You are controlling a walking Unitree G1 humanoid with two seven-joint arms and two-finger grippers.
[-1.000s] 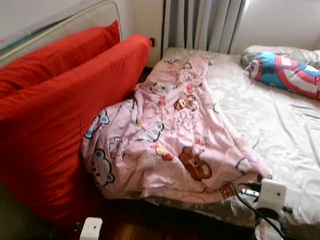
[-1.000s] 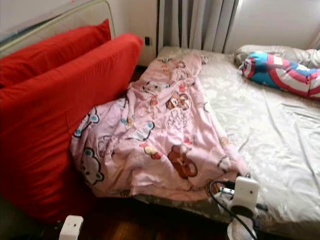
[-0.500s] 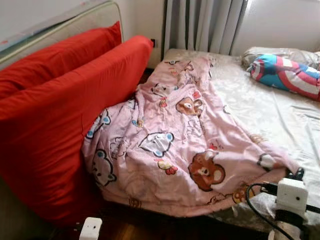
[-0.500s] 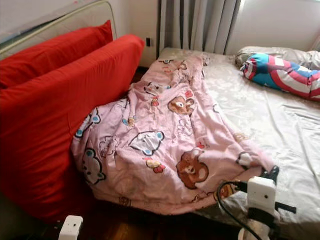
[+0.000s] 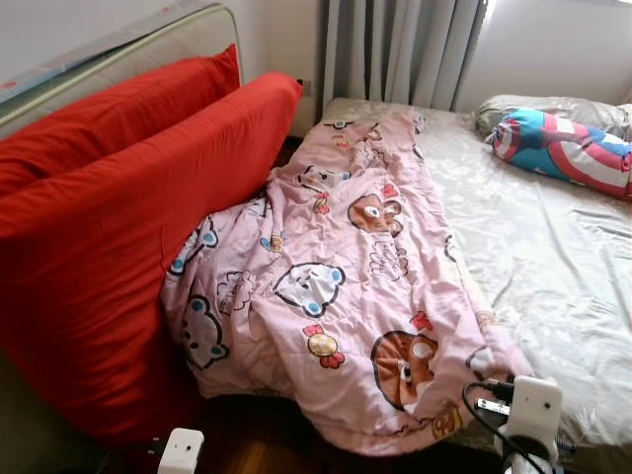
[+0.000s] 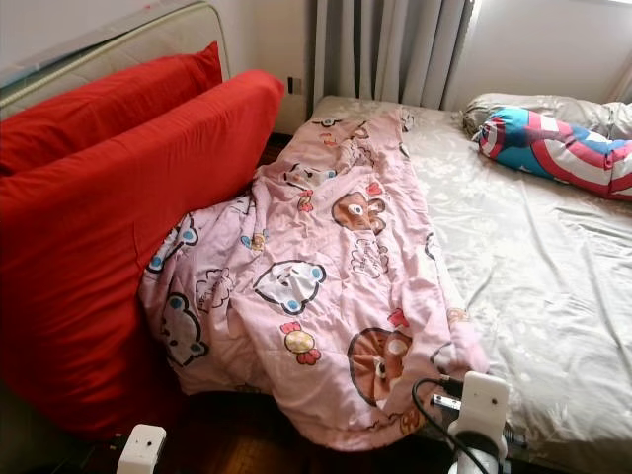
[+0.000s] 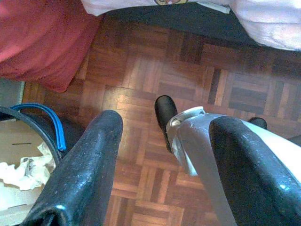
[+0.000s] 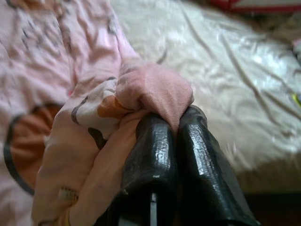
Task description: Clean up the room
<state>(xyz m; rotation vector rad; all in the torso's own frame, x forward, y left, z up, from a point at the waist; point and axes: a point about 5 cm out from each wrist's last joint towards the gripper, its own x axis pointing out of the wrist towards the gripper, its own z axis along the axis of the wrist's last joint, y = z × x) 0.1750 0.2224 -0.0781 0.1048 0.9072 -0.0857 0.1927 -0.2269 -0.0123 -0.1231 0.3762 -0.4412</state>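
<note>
A pink cartoon-bear blanket (image 5: 336,286) lies crumpled along the left side of the bed (image 5: 553,257), and its near end hangs over the bed's front edge. My right gripper (image 8: 176,120) is shut on a bunched corner of the blanket (image 8: 141,89). That arm's white wrist box (image 5: 534,403) sits at the blanket's lower right corner, by the bed's near edge. My left gripper (image 7: 168,122) hangs open over the parquet floor (image 7: 141,61), with nothing between its fingers.
Two big red cushions (image 5: 109,227) lean against the blanket's left side. A blue, red and white shield-print pillow (image 5: 563,148) lies at the bed's far right, with grey curtains (image 5: 400,49) behind. A bin with a blue-rimmed bag (image 7: 19,141) stands beside my left gripper.
My right gripper swung right with the blanket corner, then came back left and lower. The blanket spread out, and its near end now droops further over the bed's front edge.
</note>
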